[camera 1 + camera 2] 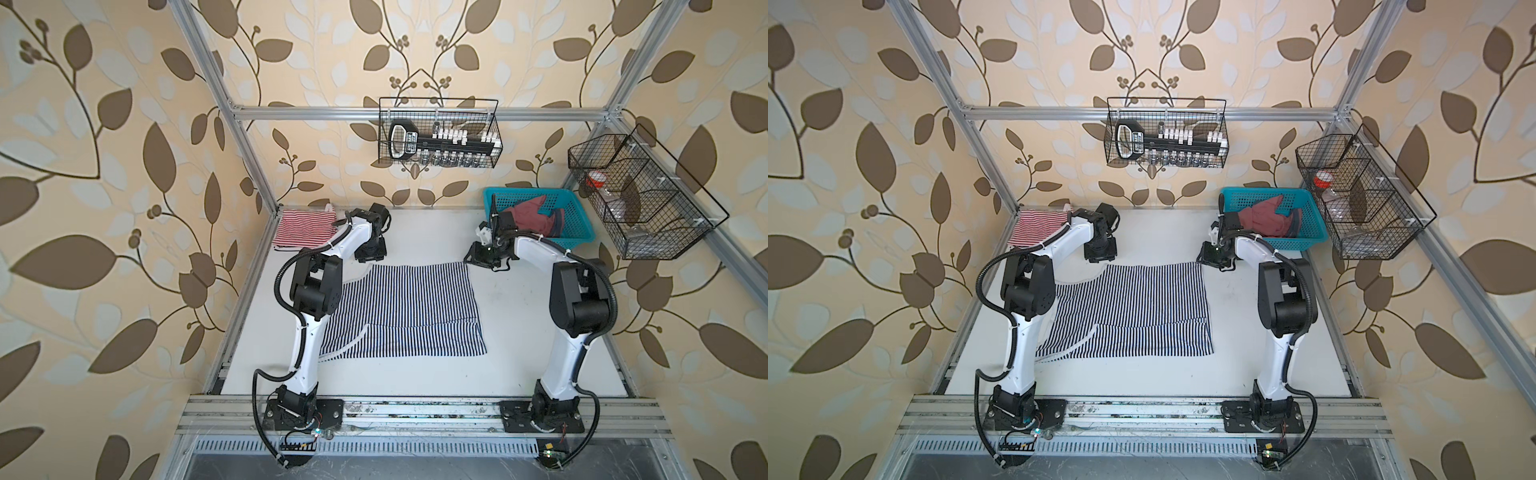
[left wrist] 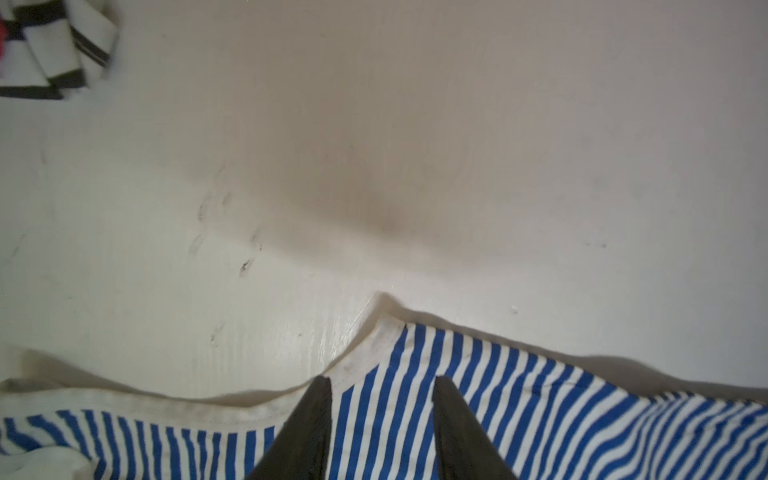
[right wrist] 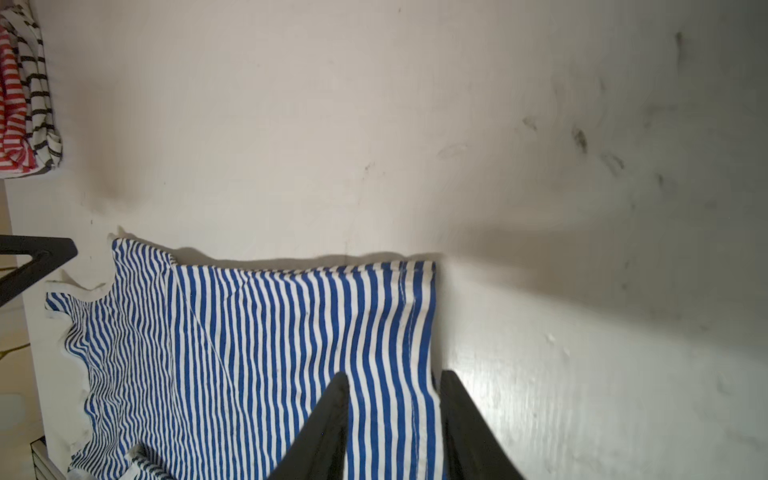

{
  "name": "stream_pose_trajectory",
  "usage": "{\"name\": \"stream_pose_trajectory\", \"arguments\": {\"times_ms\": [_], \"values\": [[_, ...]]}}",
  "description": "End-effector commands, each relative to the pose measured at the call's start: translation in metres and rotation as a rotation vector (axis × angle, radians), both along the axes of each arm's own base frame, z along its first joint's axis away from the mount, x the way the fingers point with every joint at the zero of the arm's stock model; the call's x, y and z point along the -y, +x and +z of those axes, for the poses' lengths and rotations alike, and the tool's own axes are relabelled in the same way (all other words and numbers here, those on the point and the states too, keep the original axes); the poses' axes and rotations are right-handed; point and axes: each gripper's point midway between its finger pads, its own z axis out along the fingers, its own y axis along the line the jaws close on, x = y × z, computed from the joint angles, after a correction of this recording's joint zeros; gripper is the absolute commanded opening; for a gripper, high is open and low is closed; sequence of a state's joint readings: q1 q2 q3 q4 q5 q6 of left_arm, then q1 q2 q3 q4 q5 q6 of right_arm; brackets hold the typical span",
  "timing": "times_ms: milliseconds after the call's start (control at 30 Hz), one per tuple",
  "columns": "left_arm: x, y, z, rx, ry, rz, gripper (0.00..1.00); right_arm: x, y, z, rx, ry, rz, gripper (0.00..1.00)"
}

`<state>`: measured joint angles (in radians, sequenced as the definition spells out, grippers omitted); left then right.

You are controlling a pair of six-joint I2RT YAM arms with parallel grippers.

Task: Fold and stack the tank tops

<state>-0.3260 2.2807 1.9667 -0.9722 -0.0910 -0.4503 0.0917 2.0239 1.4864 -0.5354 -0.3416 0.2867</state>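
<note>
Navy-and-white striped tank top (image 1: 399, 307) lies spread in the middle of the table (image 1: 519, 353). A fold edge runs across its near part, so I judge it part-folded. The left gripper (image 2: 382, 380) hovers at its far-left corner and the right gripper (image 3: 395, 374) at its far-right corner, each with jaws apart and no cloth pinched between them. The red-and-white striped tank top (image 1: 305, 226) sits folded in the far-left corner — apparently the start of the stack. The dusty red tank top (image 1: 532, 216) lies crumpled in the turquoise basket (image 1: 584, 232) at far right. Roughly a third looks done — finishing this fold, stacking it, then the red one remain.
</note>
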Motion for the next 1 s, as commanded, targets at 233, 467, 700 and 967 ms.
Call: {"name": "stream_pose_trajectory", "arguments": {"times_ms": [233,467,700,967], "values": [[-0.002,-0.002,-0.012,-0.064,0.004,-0.011,0.42,0.001,0.018,-0.013,-0.037,-0.012,0.032,0.37],[-0.002,0.000,-0.012,-0.057,-0.002,-0.012,0.42,0.002,0.012,-0.026,-0.066,-0.049,0.052,0.34],[-0.001,0.000,-0.014,-0.063,-0.005,-0.013,0.42,0.002,0.018,-0.030,-0.068,-0.105,0.056,0.34],[0.001,0.002,-0.011,-0.050,-0.015,-0.015,0.42,-0.002,0.024,-0.039,-0.087,-0.143,0.058,0.32]]}}
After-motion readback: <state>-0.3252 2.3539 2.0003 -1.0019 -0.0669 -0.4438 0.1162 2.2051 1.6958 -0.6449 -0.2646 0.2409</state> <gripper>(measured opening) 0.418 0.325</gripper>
